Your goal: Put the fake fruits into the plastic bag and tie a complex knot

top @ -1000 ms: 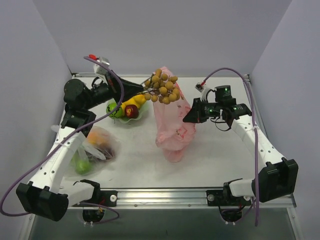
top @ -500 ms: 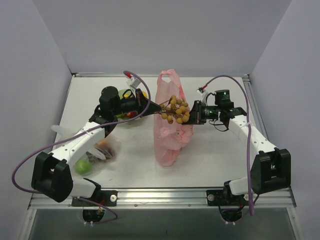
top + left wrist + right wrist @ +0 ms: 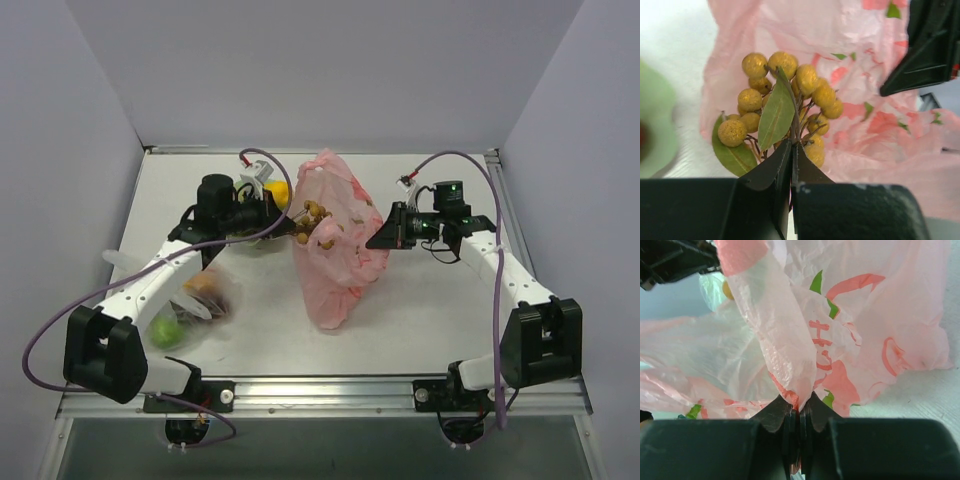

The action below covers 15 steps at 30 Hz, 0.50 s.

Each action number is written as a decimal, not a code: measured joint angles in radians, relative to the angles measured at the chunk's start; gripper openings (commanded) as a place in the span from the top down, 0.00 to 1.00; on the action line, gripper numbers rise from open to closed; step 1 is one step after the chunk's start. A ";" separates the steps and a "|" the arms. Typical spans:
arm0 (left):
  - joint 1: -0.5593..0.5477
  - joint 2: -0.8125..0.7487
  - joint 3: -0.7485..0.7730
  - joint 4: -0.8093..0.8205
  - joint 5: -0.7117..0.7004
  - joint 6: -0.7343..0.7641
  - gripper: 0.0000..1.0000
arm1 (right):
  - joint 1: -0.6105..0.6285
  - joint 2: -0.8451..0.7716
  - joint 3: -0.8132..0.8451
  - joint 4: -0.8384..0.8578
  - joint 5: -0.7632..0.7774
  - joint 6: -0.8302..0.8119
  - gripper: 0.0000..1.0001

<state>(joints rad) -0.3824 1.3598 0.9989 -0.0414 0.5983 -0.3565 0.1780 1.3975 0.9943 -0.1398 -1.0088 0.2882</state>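
At left claw: tips pressed together on the stem of the grape bunch. Only the left wrist view shows this pinch and 2 leaves. Top view puts the bunch at the upper left of the pink bag, mid-table. At right claw: clamped on a bag fold, seen closely only in the right wrist view.

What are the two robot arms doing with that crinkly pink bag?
The left gripper is shut on the stem of a brown-yellow plastic grape bunch with green leaves, holding it at the thin pink plastic bag. The right gripper pinches a fold of the bag, holding it up. A yellow fruit waits behind the left arm.
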 measured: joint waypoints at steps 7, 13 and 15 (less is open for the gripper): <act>-0.102 0.036 0.214 -0.182 -0.113 0.126 1.00 | 0.027 0.000 0.000 -0.029 0.027 -0.064 1.00; -0.321 0.140 0.399 -0.263 -0.264 0.210 0.91 | 0.098 -0.007 0.000 -0.063 0.080 -0.124 1.00; -0.357 0.173 0.423 -0.299 -0.317 0.222 0.80 | 0.108 -0.015 0.000 -0.074 0.093 -0.137 1.00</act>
<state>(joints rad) -0.7391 1.5326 1.4220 -0.3401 0.2810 -0.1341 0.2855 1.3823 0.9947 -0.2134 -0.9157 0.1509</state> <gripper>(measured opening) 0.127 0.034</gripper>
